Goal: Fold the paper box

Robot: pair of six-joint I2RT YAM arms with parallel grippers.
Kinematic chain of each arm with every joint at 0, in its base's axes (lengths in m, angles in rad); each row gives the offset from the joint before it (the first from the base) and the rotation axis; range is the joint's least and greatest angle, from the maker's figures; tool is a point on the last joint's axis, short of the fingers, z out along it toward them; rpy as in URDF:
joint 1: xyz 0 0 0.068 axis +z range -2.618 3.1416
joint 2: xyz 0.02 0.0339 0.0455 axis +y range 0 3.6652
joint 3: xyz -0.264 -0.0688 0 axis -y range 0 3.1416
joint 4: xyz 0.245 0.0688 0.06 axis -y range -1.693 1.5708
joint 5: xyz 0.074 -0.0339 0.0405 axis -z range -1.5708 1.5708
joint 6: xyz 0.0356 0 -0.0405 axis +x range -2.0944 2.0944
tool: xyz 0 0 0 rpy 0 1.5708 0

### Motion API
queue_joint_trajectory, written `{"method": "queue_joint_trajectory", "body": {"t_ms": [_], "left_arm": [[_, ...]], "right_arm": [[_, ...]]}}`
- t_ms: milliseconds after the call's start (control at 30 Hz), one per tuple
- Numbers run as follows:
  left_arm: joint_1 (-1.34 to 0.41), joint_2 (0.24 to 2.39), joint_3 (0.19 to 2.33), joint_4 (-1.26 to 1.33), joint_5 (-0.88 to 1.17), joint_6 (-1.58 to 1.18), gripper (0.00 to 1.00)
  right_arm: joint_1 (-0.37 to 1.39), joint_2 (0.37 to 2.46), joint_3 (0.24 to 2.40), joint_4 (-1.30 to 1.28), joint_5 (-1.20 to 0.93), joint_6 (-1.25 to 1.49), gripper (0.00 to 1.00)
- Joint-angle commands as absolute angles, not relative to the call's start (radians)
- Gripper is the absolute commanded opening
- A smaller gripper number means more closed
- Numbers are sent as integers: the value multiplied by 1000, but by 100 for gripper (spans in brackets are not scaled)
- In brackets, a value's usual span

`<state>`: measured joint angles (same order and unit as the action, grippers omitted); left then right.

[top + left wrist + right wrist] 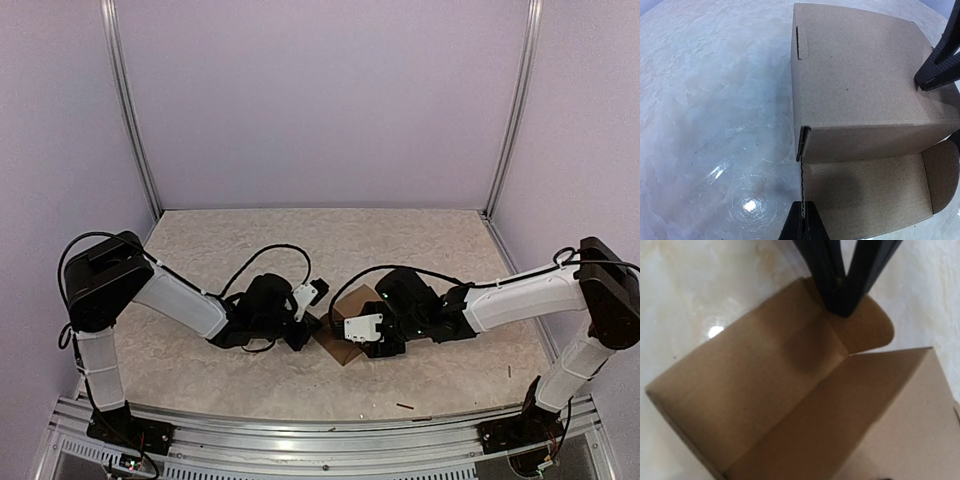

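The paper box (338, 345) lies on the table between my two grippers, a brown cardboard body with one end open. In the left wrist view the paper box (860, 75) fills the right side. My left gripper (806, 217) is shut on a thin flap seen edge-on. From the right wrist, that left gripper (842, 302) pinches the rounded flap (867, 330) at the open end of the paper box (740, 390). My right gripper (354, 338) straddles the other end; one of its fingers (940, 60) presses the top panel. Its own fingers are hidden in its wrist view.
Tiny dark scraps (404, 406) lie on the marbled table near the front edge, and another scrap (508, 371) lies at the right. A metal rail (330, 435) runs along the near edge. Plain walls close in the back and sides.
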<state>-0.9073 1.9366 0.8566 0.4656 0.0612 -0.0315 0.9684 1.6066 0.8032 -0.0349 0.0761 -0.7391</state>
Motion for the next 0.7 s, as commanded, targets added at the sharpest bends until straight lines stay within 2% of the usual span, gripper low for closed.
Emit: {"method": "queue_joint_trajectory", "body": {"t_ms": [0,667], "left_arm": [[-935,1916,881,452,52,-3,0],[-948,1925,1018,252,60,61,0]], "right_arm": [[979,1659,789,-148,46,-734,66],[979,1665,779,-143,36,-761,65]]}}
